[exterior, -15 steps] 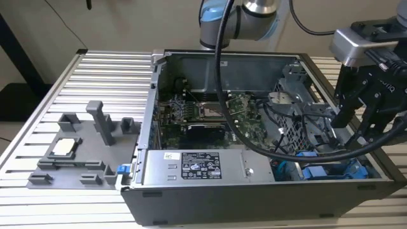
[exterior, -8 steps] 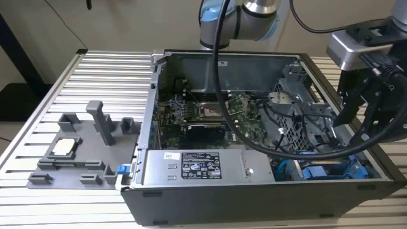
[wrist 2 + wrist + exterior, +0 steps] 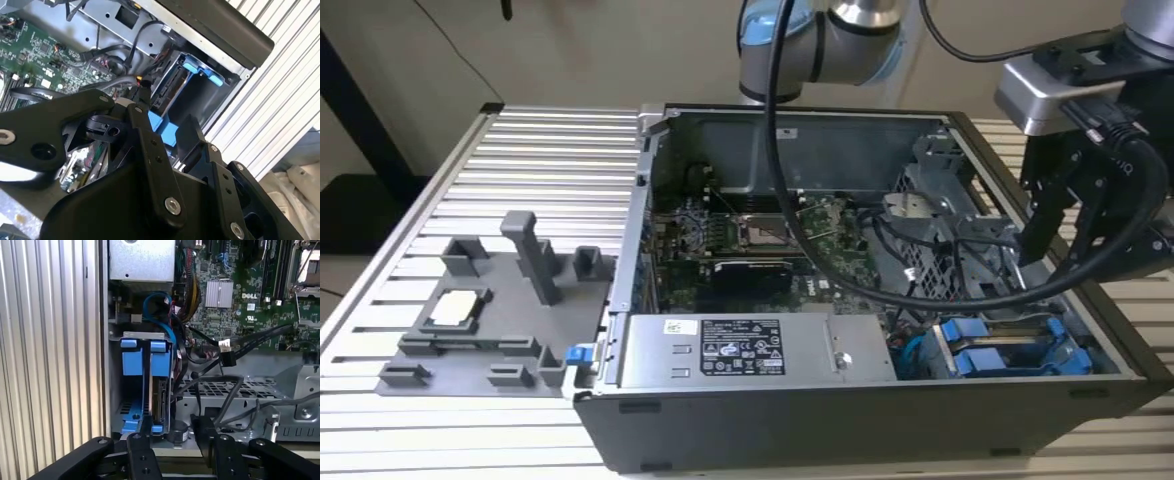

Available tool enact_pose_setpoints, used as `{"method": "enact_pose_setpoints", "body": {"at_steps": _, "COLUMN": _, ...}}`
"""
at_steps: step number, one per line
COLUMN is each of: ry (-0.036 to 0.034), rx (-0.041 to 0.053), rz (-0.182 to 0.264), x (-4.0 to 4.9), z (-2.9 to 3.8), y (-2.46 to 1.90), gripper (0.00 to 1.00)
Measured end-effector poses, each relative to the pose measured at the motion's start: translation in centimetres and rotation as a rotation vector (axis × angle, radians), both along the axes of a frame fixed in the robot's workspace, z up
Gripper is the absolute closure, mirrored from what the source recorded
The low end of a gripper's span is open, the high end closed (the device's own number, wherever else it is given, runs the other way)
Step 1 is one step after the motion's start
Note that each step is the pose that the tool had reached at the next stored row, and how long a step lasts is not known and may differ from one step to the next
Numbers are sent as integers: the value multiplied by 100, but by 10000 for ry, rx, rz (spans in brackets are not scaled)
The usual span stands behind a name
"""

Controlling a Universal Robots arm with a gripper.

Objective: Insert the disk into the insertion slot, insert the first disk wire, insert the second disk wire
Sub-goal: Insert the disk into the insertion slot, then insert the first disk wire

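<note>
Nearest, the gripper [image 3: 174,429] hangs above the open computer case [image 3: 854,420], its jaws apart and nothing between them. Just beyond, the disk [image 3: 159,395] stands on edge in the insertion slot [image 3: 131,390], beside a blue tab [image 3: 129,362]. I judge the disk stiff, rather heavy and sensitive to shocks; the sides of its blue frame [image 3: 158,359] seem the safest hold.

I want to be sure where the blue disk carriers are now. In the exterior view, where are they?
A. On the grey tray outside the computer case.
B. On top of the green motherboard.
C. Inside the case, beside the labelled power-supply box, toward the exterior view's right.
C: the blue carriers stand inside the case, right beside the power-supply box.
</note>
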State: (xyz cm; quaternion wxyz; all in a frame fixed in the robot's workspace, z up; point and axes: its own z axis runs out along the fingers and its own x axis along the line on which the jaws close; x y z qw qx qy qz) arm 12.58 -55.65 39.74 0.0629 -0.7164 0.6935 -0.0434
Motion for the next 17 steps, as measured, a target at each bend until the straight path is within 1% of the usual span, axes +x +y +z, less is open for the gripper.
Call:
{"method": "enact_pose_setpoints", "body": {"at_steps": 3, "ry": -326, "rx": -1, "rz": 30, "x": -5, "z": -10, "y": 17, "gripper": 51}}
{"method": "enact_pose_setpoints", "body": {"at_steps": 4, "ry": -404, "rx": 2, "rz": 33, "x": -10, "z": -17, "y": 25, "gripper": 51}}
{"method": "enact_pose_setpoints", "body": {"at_steps": 5, "ry": -440, "rx": 2, "rz": 35, "x": -15, "z": -21, "y": 39, "gripper": 51}}
{"method": "enact_pose_setpoints", "body": {"at_steps": 9, "ry": -517, "rx": 1, "rz": 37, "x": -74, "z": -33, "y": 98, "gripper": 51}}
{"method": "enact_pose_setpoints", "body": {"at_steps": 11, "ry": -576, "rx": 1, "rz": 37, "x": -97, "z": -44, "y": 118, "gripper": 51}}
{"method": "enact_pose_setpoints", "body": {"at_steps": 13, "ry": -636, "rx": 1, "rz": 38, "x": -104, "z": -53, "y": 125, "gripper": 51}}
{"method": "enact_pose_setpoints", "body": {"at_steps": 17, "ry": -686, "rx": 1, "rz": 46, "x": -104, "z": -71, "y": 126, "gripper": 51}}
